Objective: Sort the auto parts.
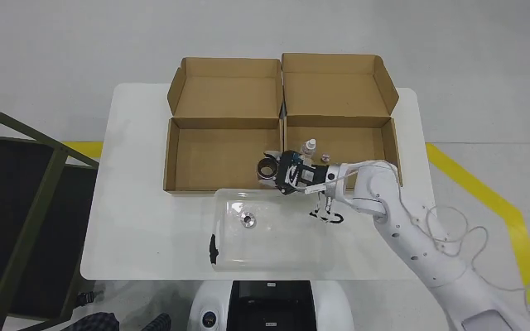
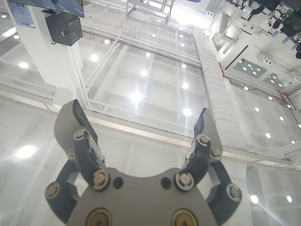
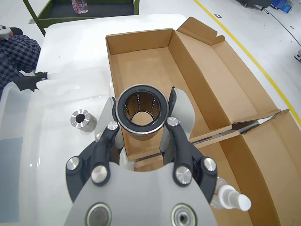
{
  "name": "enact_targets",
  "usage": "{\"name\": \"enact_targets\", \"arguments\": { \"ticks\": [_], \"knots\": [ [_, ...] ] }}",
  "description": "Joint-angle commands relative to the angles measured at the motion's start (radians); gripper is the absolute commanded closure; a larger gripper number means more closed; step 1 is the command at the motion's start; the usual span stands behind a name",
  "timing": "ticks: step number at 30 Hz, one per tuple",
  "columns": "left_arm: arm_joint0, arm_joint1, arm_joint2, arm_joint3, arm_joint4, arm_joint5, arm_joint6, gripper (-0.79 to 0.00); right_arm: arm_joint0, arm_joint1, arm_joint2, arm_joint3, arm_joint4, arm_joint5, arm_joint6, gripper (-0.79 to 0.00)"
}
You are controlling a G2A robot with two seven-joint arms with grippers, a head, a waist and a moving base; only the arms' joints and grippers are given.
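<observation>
R gripper (image 3: 142, 100) clamped on bearing (image 3: 140, 130) — mid-frame in top view, over lower-right corner of frame-left box (image 1: 217, 157) | L gripper (image 2: 140, 108) open | risk: released here, bearing may clip wall — roll out

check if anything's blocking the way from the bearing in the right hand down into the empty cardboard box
Nothing visible does. The right hand holds the black-rimmed steel cylindrical bearing over the near wall of the open brown cardboard box, and the box floor beyond that wall is bare.
</observation>
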Motion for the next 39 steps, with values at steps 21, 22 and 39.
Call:
{"name": "enact_targets", "arguments": {
  "ticks": [21,22,39],
  "knots": [
    [0.0,0.0,0.0,0.0,0.0,0.0,0.0,-0.785,0.118,-0.069,-0.127,0.18,-0.057,0.074,0.033,-0.123],
    [0.0,0.0,0.0,0.0,0.0,0.0,0.0,-0.785,0.121,-0.071,-0.13,0.183,-0.056,0.073,0.035,-0.135],
    [0.0,0.0,0.0,0.0,0.0,0.0,0.0,-0.785,0.15,-0.103,-0.152,0.26,-0.056,0.068,0.039,-0.351]
  ]
}}
